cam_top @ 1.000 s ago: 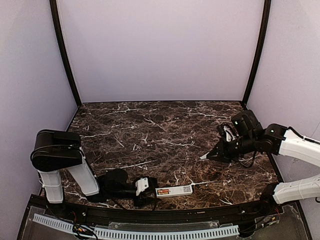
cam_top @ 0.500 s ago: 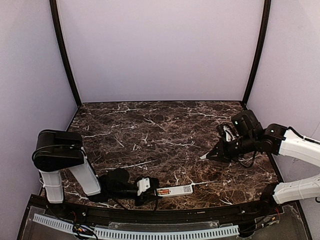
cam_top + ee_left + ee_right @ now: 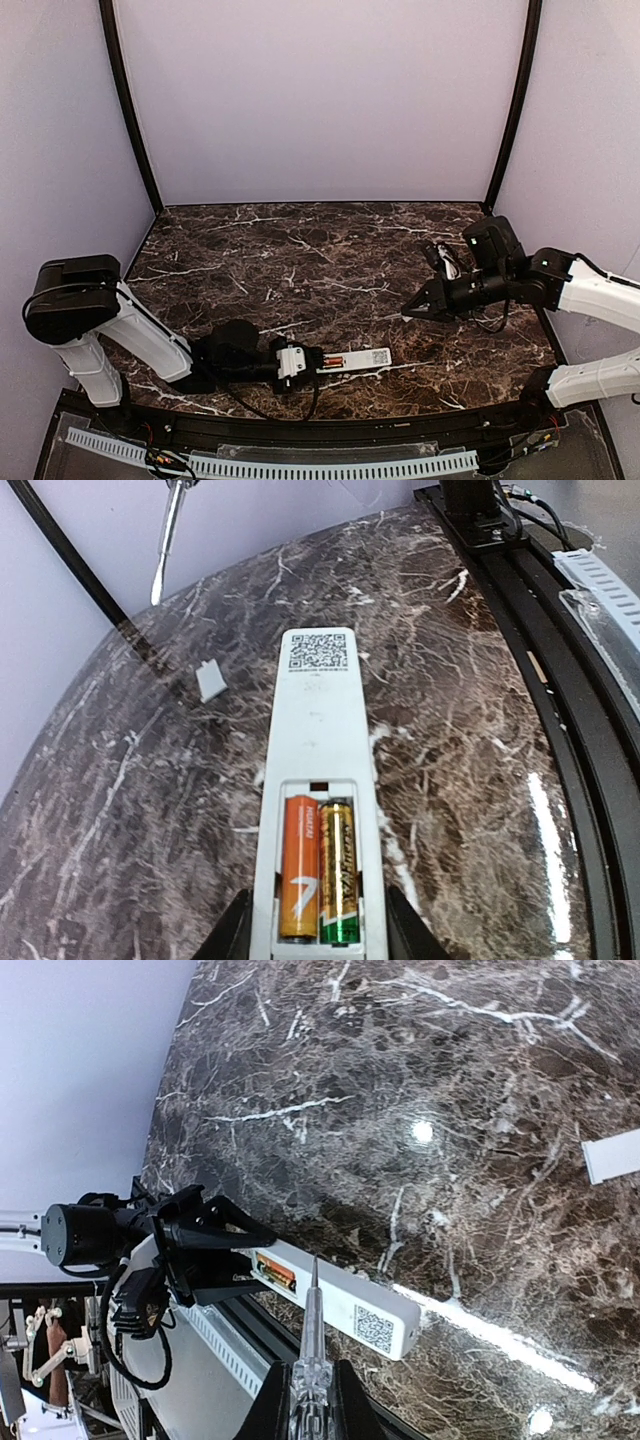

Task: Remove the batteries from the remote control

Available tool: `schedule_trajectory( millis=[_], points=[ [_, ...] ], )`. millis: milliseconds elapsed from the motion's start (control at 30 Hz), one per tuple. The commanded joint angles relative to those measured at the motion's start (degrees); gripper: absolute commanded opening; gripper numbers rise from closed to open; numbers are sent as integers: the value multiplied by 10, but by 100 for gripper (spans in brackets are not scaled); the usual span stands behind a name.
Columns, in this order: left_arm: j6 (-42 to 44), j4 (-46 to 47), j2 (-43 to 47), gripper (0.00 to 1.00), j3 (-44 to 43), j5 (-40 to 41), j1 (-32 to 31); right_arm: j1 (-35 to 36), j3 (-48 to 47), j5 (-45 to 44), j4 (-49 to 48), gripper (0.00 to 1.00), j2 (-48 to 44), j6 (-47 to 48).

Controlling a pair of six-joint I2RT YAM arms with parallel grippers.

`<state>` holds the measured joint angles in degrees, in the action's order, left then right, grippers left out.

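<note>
Left jaws clamped the remote control (image 3: 316,740); right jaws gripped a thin stick (image 3: 311,1310) that might skid off the round batteries (image 3: 320,865).

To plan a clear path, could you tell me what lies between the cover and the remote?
Nothing: bare table separates cover and remote, per the left wrist view.

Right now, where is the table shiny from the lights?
Right wrist view: a bright spot and a white streak of glare on the marble table, the streak beside the remote control. Left wrist view: a glare streak near the black rail. Top external view: only faint shine.
</note>
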<state>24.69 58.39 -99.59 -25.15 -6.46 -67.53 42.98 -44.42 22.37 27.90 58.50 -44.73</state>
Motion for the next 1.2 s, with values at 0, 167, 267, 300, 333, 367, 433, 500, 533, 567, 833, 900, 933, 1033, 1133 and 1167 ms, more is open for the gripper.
schedule_trajectory(
  millis=[0,167,267,300,333,367,433,500,533,567,833,900,933,1033,1133,1167],
  points=[
    [80,-11,31,0,-20,56,-3,29,-23,7,-58,0,-6,30],
    [130,76,-16,0,-18,91,-2,71,-25,-21,-80,0,8,41],
    [151,156,-54,0,-16,119,-2,97,-32,-47,-77,0,17,44],
    [152,166,-65,0,-16,122,-3,104,-33,-54,-75,0,18,43],
    [149,175,-69,0,-17,124,-2,111,-33,-63,-73,0,20,41],
    [147,178,-72,0,-17,119,-2,117,-34,-73,-69,0,22,39],
    [137,182,-74,1,-15,110,-2,127,-33,-92,-64,0,25,31],
    [128,182,-74,0,-13,103,-2,134,-31,-105,-64,0,28,19],
    [127,182,-75,0,-13,101,-2,137,-29,-112,-63,0,30,12],
    [126,183,-77,0,-12,100,-2,138,-27,-118,-63,0,33,5],
    [113,183,-76,0,-1,71,5,155,-27,-141,-63,0,76,-33],
    [107,177,-77,0,-2,67,9,161,-33,-141,-65,0,93,-33],
    [106,176,-78,0,-2,67,11,164,-38,-140,-65,0,101,-31],
    [99,174,-80,0,-3,48,16,171,-46,-141,-65,0,121,-30],
    [92,168,-81,0,-5,38,23,174,-52,-142,-65,0,137,-29],
    [91,165,-82,0,-6,37,24,174,-54,-142,-66,0,141,-29]
  ],
)
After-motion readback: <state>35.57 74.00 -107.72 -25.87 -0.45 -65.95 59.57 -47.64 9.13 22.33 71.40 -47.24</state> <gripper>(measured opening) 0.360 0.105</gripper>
